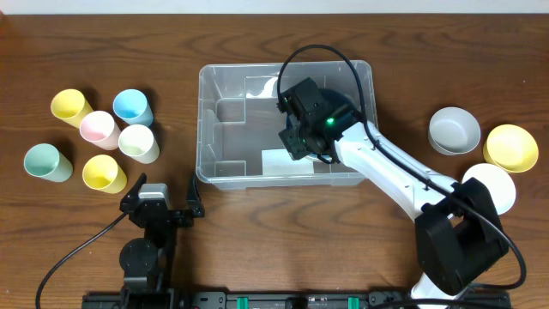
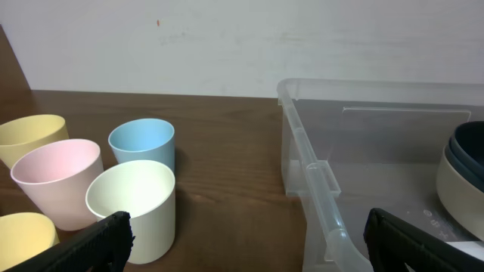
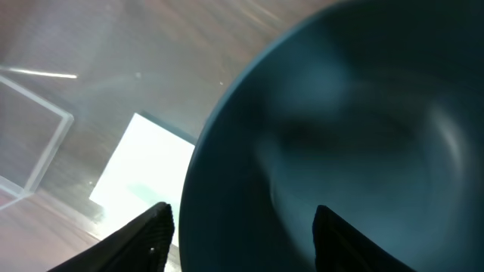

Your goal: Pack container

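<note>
Packing spot: the large clear plastic rectangular container (image 1: pixel 202 120) is sitting mid-way across the brown wooden worktop (image 1: pixel 257 245), nearer its far edge, with a pale label on its floor.
Right arm: the right gripper (image 3: pixel 242 230) is reaching down into the container's right half. Its fingers (image 3: pixel 151 234) are standing well apart, astride the wall of a dark teal round bowl (image 3: pixel 340 113), and seem to be pinching nothing.
Nested bowls: in the left wrist view the dark bowl is sitting inside a pale cream bowl (image 2: pixel 457 204) at the container's right end.
Left arm: the left gripper (image 1: pixel 163 190) is waiting at the worktop's near edge, wide open and empty.
Step in hand: probably letting go of the dark bowl once it is seated.
Doing it well: it is worth parting the fingers fully, then rising straight up, so the inner finger is not hooking the rim and tipping the stack.
Watch for: the container's right wall and moulded ridges are crowding the wrist, so sideways drift is risky.
Waiting on the worktop: a grey bowl (image 1: pixel 455 130), a yellow bowl (image 1: pixel 511 148) and a white bowl (image 1: pixel 491 187) are lying by the right edge, and pastel plastic cups (image 1: pixel 99 129) are clustering by the left.
</note>
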`<action>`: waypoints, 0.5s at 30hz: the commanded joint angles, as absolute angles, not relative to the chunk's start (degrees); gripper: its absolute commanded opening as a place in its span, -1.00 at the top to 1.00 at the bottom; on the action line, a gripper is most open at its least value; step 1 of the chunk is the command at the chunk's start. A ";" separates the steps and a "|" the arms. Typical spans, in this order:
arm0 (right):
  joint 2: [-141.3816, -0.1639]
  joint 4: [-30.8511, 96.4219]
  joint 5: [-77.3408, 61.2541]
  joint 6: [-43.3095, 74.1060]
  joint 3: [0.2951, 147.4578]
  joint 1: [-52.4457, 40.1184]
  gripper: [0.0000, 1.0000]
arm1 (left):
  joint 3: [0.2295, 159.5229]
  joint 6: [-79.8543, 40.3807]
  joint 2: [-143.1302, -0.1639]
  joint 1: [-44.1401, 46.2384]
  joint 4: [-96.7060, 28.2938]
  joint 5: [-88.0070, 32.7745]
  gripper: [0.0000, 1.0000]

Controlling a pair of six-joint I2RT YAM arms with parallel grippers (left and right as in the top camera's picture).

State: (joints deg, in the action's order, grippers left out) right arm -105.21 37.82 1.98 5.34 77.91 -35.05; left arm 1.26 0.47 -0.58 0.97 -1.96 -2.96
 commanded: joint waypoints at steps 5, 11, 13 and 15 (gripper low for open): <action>-105.12 40.51 2.81 4.64 85.47 -33.39 -0.25 | 0.23 1.28 -0.23 1.17 -3.97 -2.33 -0.96; -105.14 40.91 2.81 7.42 85.67 -30.83 0.29 | 0.23 1.28 -0.23 1.17 -3.97 -2.33 -0.96; -105.14 40.93 2.81 8.34 85.65 -29.80 0.58 | 0.23 1.28 -0.23 1.17 -3.97 -2.33 -0.96; -105.14 40.99 2.55 9.04 85.65 -28.86 0.78 | 0.23 1.28 -0.23 1.17 -3.97 -2.33 -0.96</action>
